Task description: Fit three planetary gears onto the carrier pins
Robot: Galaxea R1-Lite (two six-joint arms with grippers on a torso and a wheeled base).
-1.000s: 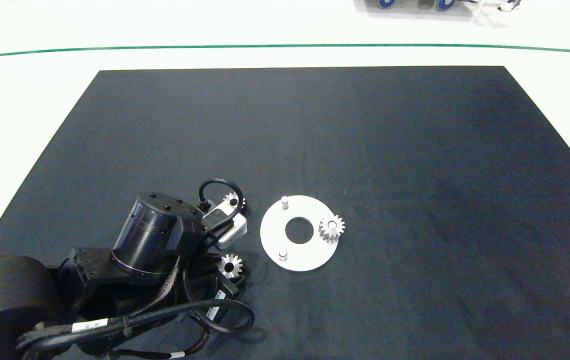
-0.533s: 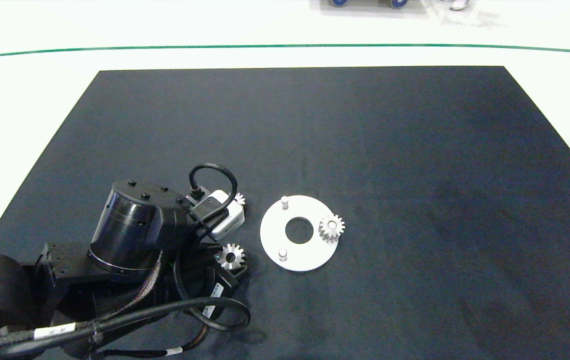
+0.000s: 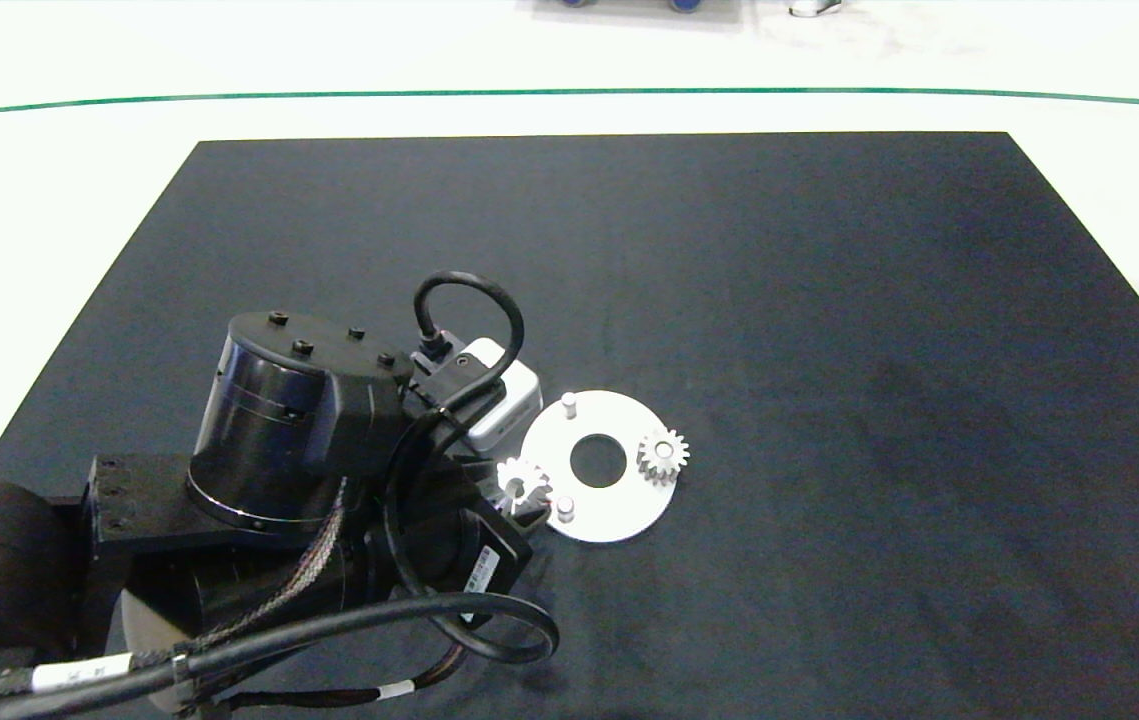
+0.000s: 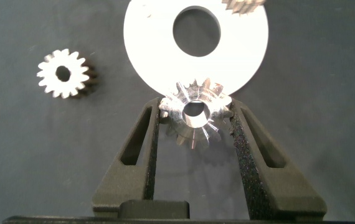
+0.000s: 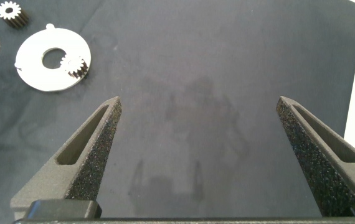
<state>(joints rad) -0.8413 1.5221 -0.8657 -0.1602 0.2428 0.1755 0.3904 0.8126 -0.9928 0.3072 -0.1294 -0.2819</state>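
My left gripper (image 3: 521, 497) is shut on one silvery planetary gear (image 3: 518, 481), held just over the left rim of the white carrier disc (image 3: 619, 510). In the left wrist view that gear (image 4: 194, 115) sits between the two fingers at the disc's (image 4: 146, 37) edge. Two bare carrier pins (image 3: 569, 403) (image 3: 564, 508) stand on the disc. A second gear (image 3: 664, 455) sits on the third pin at the disc's right side. A third gear (image 4: 65, 73) lies loose on the mat beside the disc, hidden by the arm in the head view. My right gripper (image 5: 205, 146) is open, far from the disc (image 5: 40, 78).
Everything rests on a black mat (image 3: 829, 300) on a table with white floor around it. The left arm's bulky wrist (image 3: 299, 430) and cables (image 3: 469, 300) cover the mat left of the disc. A green line (image 3: 569, 93) runs across the floor beyond the table.
The left gripper, with the gear in it, has risen and moved right, from the mat left of the disc to the disc's left rim. The disc and the mounted gear have not moved.
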